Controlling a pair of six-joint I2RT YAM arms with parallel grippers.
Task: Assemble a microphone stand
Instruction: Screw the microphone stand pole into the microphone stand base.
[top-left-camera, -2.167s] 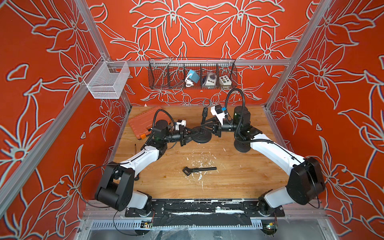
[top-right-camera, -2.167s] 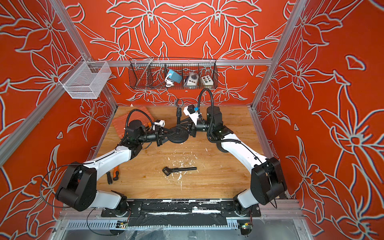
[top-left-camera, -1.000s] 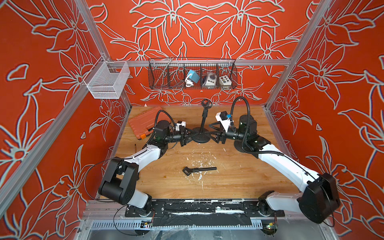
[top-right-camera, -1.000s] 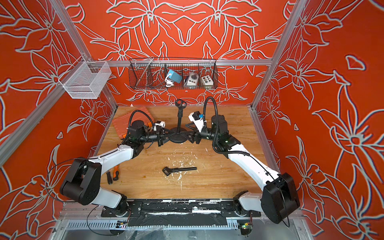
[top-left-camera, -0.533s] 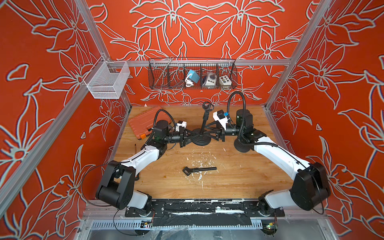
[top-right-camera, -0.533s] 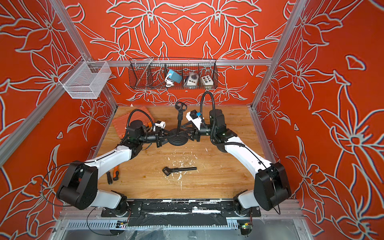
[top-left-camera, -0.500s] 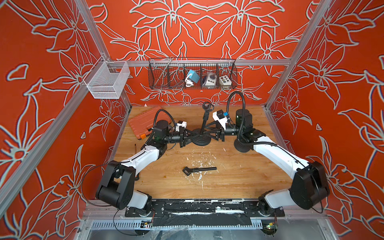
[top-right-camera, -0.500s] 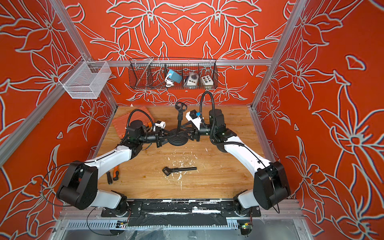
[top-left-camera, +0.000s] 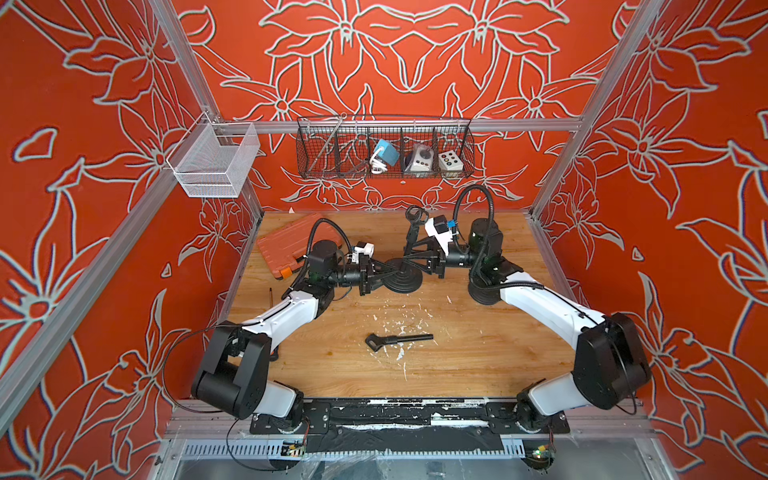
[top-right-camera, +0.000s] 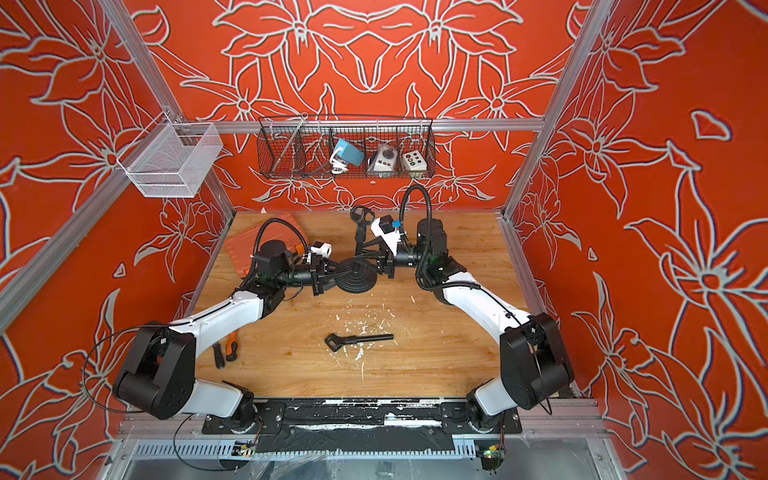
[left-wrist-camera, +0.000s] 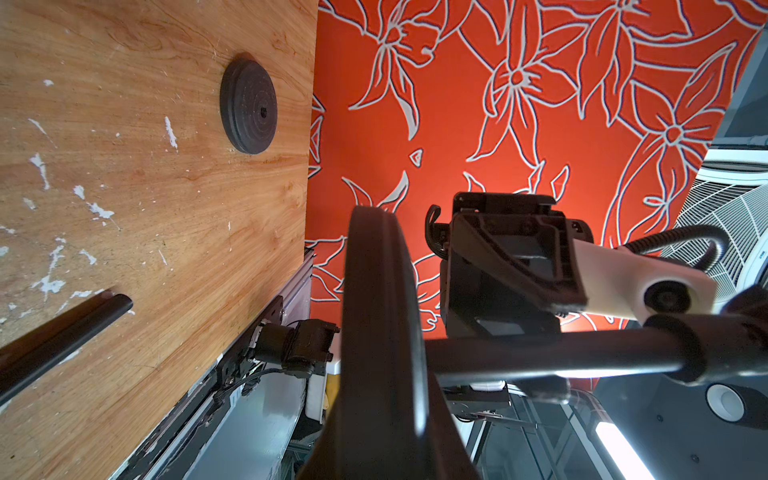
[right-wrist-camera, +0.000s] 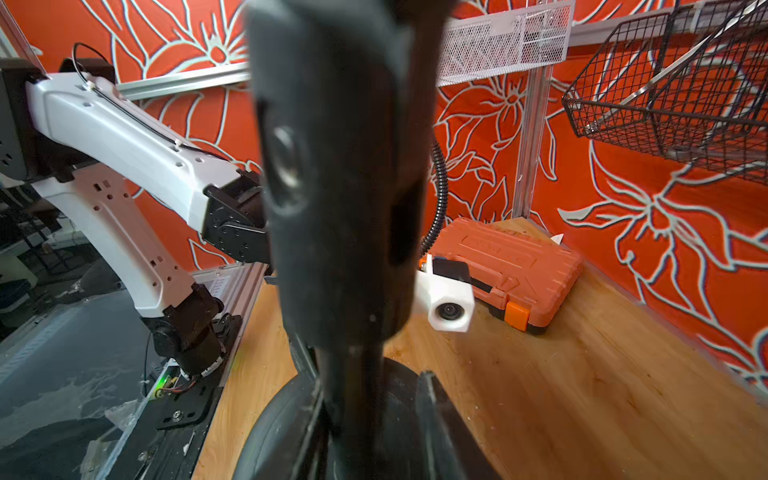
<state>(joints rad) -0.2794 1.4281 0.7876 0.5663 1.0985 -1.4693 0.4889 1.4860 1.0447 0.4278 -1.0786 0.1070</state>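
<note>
The wooden table (top-left-camera: 478, 357) fills the floor of the red cell, and both arms reach toward its back middle. A dark wire basket (top-left-camera: 316, 153) hangs on the back wall. An orange case (top-left-camera: 284, 245) lies closed on the table, near the back corner on the left arm's side.

The stand base (top-left-camera: 402, 282), a round black disc, sits between the two arms. From its centre a thin black pole (top-left-camera: 412, 237) stands up, and a small clip (top-left-camera: 417, 215) is on the top of the pole.

The left gripper (top-left-camera: 380, 272) is pinching the rim of the stand base. The left wrist view shows this rim edge-on between its fingers.

The right gripper (top-left-camera: 409, 257) is at the low part of the pole, with one finger on each side. The right wrist view shows a gap between the pole and one finger, so the jaws are spread and not pressing it.

Nearer the front, well apart from the stand, a loose black rod (top-left-camera: 399, 340) lies flat on the table. A second black disc (left-wrist-camera: 248, 109) lies flat too, seen in the left wrist view.
</note>
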